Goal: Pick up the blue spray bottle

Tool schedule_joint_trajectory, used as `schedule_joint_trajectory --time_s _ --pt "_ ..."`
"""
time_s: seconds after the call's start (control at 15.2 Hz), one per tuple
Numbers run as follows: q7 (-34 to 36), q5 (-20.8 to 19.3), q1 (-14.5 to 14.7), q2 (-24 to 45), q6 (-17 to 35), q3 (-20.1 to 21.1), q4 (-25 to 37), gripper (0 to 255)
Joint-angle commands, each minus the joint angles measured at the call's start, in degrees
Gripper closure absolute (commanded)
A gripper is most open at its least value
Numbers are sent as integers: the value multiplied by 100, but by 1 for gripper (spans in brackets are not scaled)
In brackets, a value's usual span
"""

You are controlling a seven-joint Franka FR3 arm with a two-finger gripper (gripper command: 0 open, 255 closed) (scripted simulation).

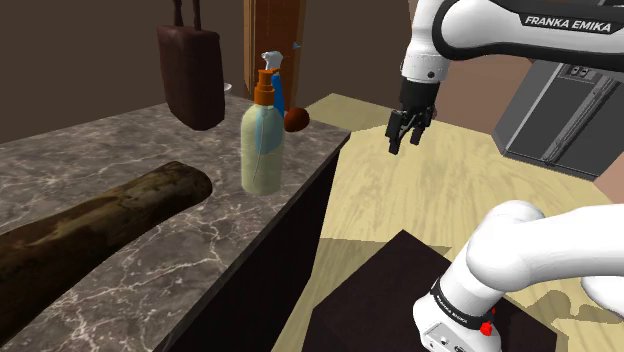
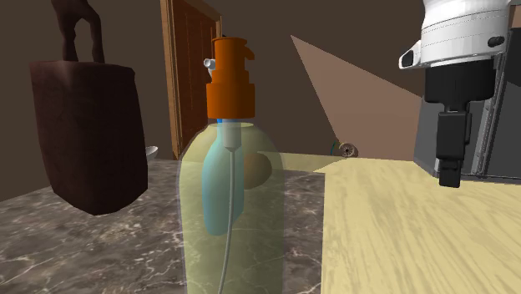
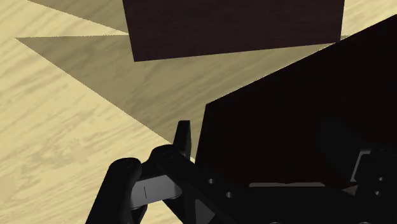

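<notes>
Looking past the dark log (image 1: pixel 100 225) on the stone counter (image 1: pixel 200 270), met a tall clear bottle (image 1: pixel 261 150), put right in front of the blue spray bottle (image 1: pixel 279 97) and hiding most of it. Farther out, found the gripper (image 1: pixel 405 145) over the yellow floor (image 1: pixel 400 200), fingers apart and empty, clear of both bottles.

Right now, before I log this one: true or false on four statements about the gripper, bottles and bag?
1. The gripper holds the blue bottle. False: it hangs over the floor, apart from the counter.
2. In the shoulder view, the blue bottle stands behind the pump bottle. True.
3. The pump bottle's top is orange. True.
4. The bag lies on the floor. False: it stands on the counter.
</notes>
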Motion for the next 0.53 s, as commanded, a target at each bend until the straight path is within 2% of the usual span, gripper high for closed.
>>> schedule_joint_trajectory --time_s 0.0,0.46 --pt "0 0 0 0 0 0 0 0" --pt "2287 521 -256 428 587 1323 436 0"
